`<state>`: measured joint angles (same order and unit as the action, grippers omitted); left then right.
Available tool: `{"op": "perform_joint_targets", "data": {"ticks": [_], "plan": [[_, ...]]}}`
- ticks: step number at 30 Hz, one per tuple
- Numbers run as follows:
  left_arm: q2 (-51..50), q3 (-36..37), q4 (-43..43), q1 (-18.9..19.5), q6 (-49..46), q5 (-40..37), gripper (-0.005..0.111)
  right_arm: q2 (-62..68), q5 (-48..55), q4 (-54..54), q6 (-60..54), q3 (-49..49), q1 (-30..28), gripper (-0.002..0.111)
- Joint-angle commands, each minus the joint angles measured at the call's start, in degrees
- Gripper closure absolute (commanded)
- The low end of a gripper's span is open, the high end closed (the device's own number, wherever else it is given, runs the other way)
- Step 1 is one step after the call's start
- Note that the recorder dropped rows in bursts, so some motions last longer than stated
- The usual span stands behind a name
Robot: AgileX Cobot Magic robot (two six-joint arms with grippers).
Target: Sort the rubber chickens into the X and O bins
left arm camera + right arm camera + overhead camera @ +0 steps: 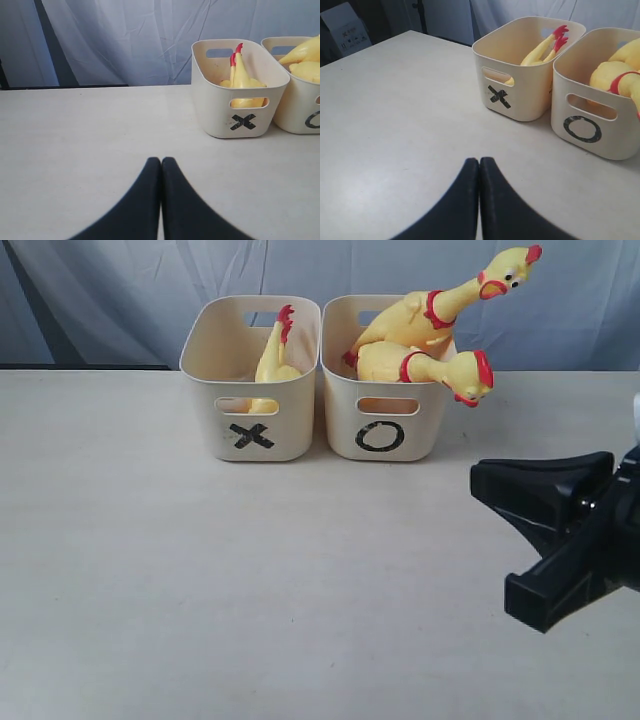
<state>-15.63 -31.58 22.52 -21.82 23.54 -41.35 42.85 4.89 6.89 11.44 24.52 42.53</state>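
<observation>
While the left gripper (161, 162) and right gripper (479, 162) are clenched empty over open desk (200, 590), the X bin (215, 430) and O bin (340, 430), holding chickens (405, 318), sit by the far edge.

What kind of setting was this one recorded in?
Probably a staged lab or test bench rather than a home. It shows a bare pale tabletop, a draped blue-grey cloth backdrop, and two marked sorting bins, the X tub and the O tub, holding rubber chickens.

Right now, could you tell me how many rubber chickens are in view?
4: two small chickens in the X bin; upper chicken and lower chicken stacked in the O bin. Bin floors partly hidden.
</observation>
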Motion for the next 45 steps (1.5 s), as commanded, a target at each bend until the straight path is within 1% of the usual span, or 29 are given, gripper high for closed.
{"op": "perform_joint_targets", "data": {"ticks": [1,3,6,10,13,16,18,27,30,36,45], "plan": [[3.01,0.27,-0.5,4.38,-0.06,0.47,0.107,-0.98,-0.3,-0.15,0.11,-0.14,-0.16,0.107],[5.09,0.27,-0.5,7.45,-0.06,0.47,0.107,-2.04,-0.3,-0.15,0.11,-0.14,-0.51,0.107],[7.88,0.27,-0.4,12.85,-0.06,0.47,0.107,-5.01,-0.3,-0.15,0.11,-0.14,-3.47,0.107],[11.47,0.27,0.06,17.95,-0.06,0.47,0.107,-9.62,-0.3,-0.15,0.11,-0.14,-10.64,0.107],[13.96,0.27,0.14,19.98,-0.06,0.47,0.107,-13.42,-0.3,-0.15,0.11,-0.14,-16.43,0.107],[15.63,0.27,0.31,20.76,-0.06,0.47,0.107,-17.95,-0.3,-0.15,0.11,-0.14,-20.97,0.107],[15.63,0.27,0.31,20.76,-0.06,0.47,0.107,-20.83,-0.3,-0.15,0.11,-0.14,-22.1,0.107],[15.63,0.27,0.45,20.76,-0.06,0.47,0.107,-33.89,-0.3,-0.15,0.11,-0.14,-22.52,0.107],[15.63,0.27,0.45,20.76,-0.06,0.47,0.107,-35.68,-0.3,-0.15,0.11,-0.14,-23.67,0.107],[15.63,0.27,0.45,20.76,-0.06,0.47,0.107,-37.76,-0.3,-0.15,0.11,-0.14,-29.26,0.107],[15.63,0.27,0.6,22.28,-0.06,0.47,0.107,-42.76,-0.3,-0.15,0.11,-0.14,-35.66,0.107]]}}
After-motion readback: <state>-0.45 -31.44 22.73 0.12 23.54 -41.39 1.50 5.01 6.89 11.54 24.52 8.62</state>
